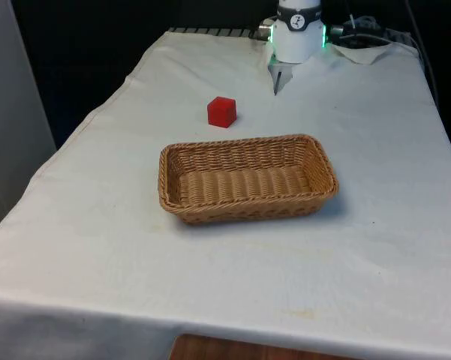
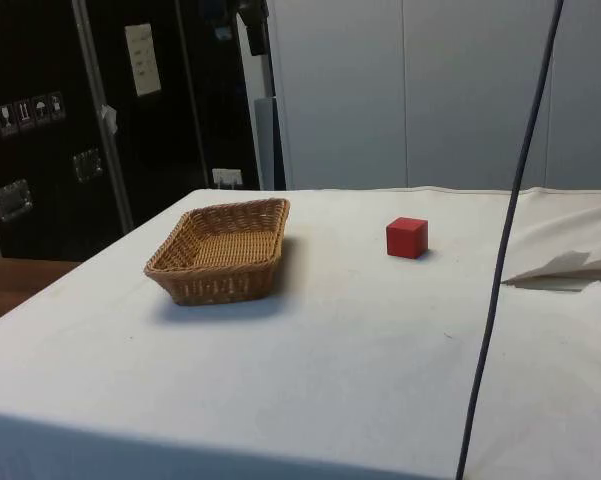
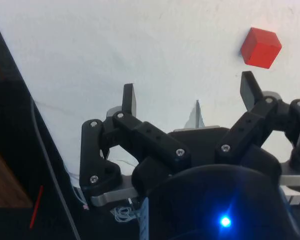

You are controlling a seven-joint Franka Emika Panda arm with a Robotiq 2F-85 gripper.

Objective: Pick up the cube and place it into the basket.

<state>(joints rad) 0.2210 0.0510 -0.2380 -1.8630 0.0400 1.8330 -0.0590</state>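
A: Where is the small red cube [image 1: 221,112] located?

B: It is seen resting on the white cloth [image 1: 375,135] of the desk, just beyond the far long rim of the oblong woven wicker basket [image 1: 247,178], towards the front view's left. A clear gap of cloth is seen between the two. In the side view the cube [image 2: 407,238] is placed to the right of the basket [image 2: 223,249], not touching it.

A: Basket contents?

B: Only the woven bottom is seen inside.

A: End effector state?

B: The black two-finger end effector [image 3: 189,97] is spread wide, nothing is held between the fingers [image 3: 129,98]. It is raised above bare cloth; the cube [image 3: 260,47] is seen ahead of it, off to one finger's side, well apart from the tips.

A: Anything else on the desk?

B: A thin black cable [image 2: 510,230] is seen hanging across the side view.
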